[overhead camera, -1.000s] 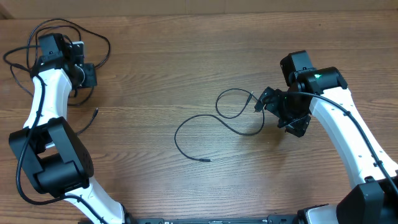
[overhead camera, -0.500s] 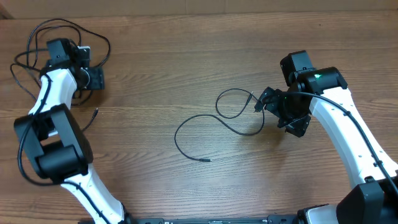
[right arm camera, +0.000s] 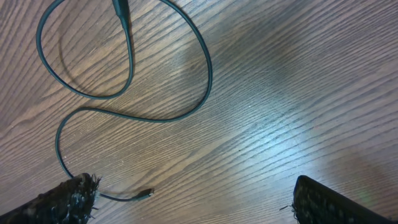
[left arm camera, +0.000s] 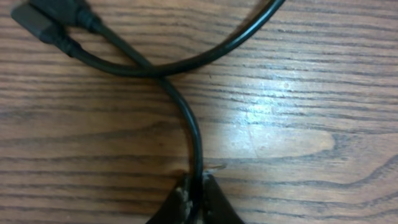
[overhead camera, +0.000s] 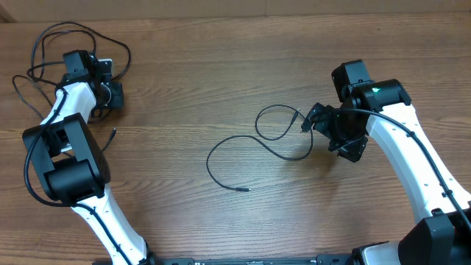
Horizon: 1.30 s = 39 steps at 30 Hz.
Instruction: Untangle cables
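A bundle of thin black cables (overhead camera: 48,31) loops at the table's far left corner, around my left gripper (overhead camera: 112,94). In the left wrist view that gripper (left arm camera: 196,198) is shut on one black cable (left arm camera: 186,118), which crosses another, with two plug ends (left arm camera: 46,22) beyond. A separate thin cable (overhead camera: 221,143) lies looped mid-table, with one plug end near my right gripper (overhead camera: 321,126). In the right wrist view this cable (right arm camera: 205,74) lies on the wood ahead of the right gripper (right arm camera: 193,199), which is wide open and empty. Its small tip (right arm camera: 147,194) lies between the fingers.
A loose cable end (overhead camera: 112,134) lies on the wood below the left gripper. The wooden table (overhead camera: 221,66) fills the view. The right arm's own thicker cord (overhead camera: 412,129) runs along its white link.
The left arm has swung its wrist a little to the right and its elbow inward, still pinching the cable; the bundle's loops shifted slightly. The right arm and central cable have not moved.
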Each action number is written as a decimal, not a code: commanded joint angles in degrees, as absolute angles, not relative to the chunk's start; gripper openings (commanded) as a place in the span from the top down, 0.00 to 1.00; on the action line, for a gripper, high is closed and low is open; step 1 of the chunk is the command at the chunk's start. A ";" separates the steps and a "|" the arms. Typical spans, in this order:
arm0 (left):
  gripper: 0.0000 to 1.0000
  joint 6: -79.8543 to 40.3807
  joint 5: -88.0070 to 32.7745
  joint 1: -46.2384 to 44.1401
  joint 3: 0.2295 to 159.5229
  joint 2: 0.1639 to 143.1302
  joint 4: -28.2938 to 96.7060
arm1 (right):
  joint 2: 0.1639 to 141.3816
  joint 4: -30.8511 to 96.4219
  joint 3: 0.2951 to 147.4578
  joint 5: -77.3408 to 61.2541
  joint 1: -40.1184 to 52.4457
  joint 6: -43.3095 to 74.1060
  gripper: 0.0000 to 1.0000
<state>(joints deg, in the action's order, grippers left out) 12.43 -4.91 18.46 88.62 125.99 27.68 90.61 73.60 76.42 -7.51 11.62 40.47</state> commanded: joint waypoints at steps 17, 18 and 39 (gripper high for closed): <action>0.96 5.08 -0.89 20.14 103.88 126.80 51.11 | 90.37 73.58 76.34 -7.75 11.60 40.47 0.00; 0.96 5.06 -0.67 20.16 104.40 126.72 52.25 | 90.37 73.58 76.34 -7.75 11.60 40.47 0.00; 0.96 -12.56 5.06 21.50 112.99 125.58 67.55 | 90.37 73.58 76.34 -7.75 11.60 40.45 0.00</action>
<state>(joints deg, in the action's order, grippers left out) -4.64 0.62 20.43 113.06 127.09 66.85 90.61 73.63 76.42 -7.53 11.62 40.45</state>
